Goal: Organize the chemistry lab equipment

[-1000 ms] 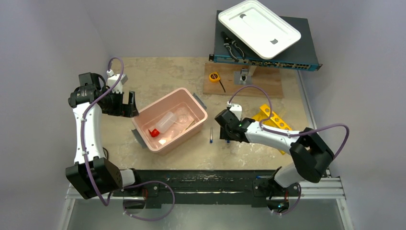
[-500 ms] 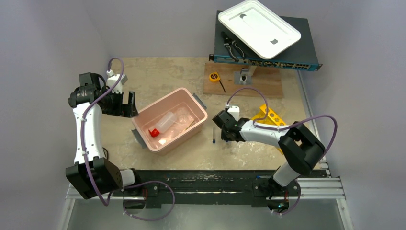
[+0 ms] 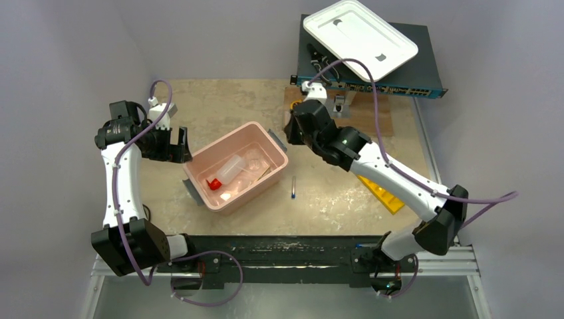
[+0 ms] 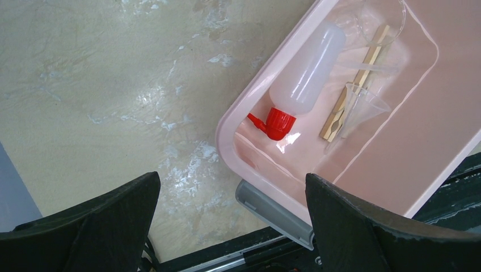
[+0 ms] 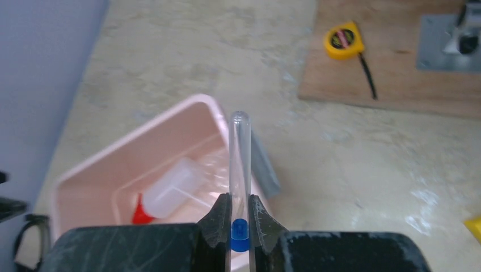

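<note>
Between the fingers of the right pincer (image 5: 239, 199) a clear tube (image 5: 239, 153) is clamped at its blue-capped end, and its rounded closed end points straight out ahead of the fingertips. The right arm is stretched long over the surface (image 3: 219, 100), with the forearm running diagonally away from its base and the wrist raised near the far right corner of the pink bin (image 3: 247, 197). Below and ahead-left of this pincer, the squeeze bottle (image 5: 171, 192) lies on its side in the bin, red nozzle toward the near end. Ahead and to the right of the pincer, a tape measure (image 5: 343, 41) sits on a wooden board (image 5: 397, 85). Back toward the arm's base, a second tube (image 3: 292, 188) lies alone on the surface, near the bin but not touching it. The yellow rack (image 3: 386, 196) shows only partly beneath the forearm.

The left arm is folded: its long link rises from the base, and the wrist turns in toward the bin's left side. The left pincer (image 4: 231, 181) is spread wide and grips nothing. Just beyond its fingers is the bin's near-left corner, and farther ahead are the bottle and a wooden stick (image 4: 354, 85) lying alongside it.
</note>
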`<state>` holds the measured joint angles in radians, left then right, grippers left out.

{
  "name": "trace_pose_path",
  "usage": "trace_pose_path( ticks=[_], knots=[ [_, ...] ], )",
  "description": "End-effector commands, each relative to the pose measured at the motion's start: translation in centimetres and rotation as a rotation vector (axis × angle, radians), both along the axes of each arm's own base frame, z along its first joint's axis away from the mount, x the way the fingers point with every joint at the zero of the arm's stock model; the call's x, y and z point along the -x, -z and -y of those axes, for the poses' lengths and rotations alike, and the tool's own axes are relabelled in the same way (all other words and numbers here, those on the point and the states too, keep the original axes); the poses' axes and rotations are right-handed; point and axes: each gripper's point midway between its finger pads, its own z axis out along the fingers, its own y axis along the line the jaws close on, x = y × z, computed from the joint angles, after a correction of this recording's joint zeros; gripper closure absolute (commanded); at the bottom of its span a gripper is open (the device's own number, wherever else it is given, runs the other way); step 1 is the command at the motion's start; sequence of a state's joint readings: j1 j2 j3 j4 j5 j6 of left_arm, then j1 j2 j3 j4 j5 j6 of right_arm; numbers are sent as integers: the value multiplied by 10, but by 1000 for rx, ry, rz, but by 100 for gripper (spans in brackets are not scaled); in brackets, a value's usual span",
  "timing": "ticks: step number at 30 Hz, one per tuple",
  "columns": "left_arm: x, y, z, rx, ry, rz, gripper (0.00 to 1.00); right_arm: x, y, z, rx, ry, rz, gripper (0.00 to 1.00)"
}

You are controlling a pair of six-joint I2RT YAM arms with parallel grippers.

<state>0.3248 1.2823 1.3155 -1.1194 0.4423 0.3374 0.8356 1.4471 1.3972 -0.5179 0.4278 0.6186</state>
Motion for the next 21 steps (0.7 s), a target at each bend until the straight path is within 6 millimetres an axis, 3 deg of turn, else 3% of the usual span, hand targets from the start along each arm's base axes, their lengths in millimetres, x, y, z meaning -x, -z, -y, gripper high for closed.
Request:
trace_pose_path(
  ticks=[1, 5, 9, 15, 21],
  knots=[
    [-2, -6, 4, 7, 32, 33, 0, 16, -3, -68, 58, -238, -22, 100],
    [0, -5, 5, 10, 33, 29, 0, 21, 22, -122, 81, -340, -67, 100],
    [1, -6, 4, 3, 35, 34, 0, 18, 50, -151, 97, -366, -95, 100],
    [0, -6, 4, 5, 37, 34, 0, 9, 80, -168, 123, -366, -118, 100],
    [1, -3, 5, 7, 42, 28, 0, 7, 109, -170, 155, -348, -159, 100]
  ],
)
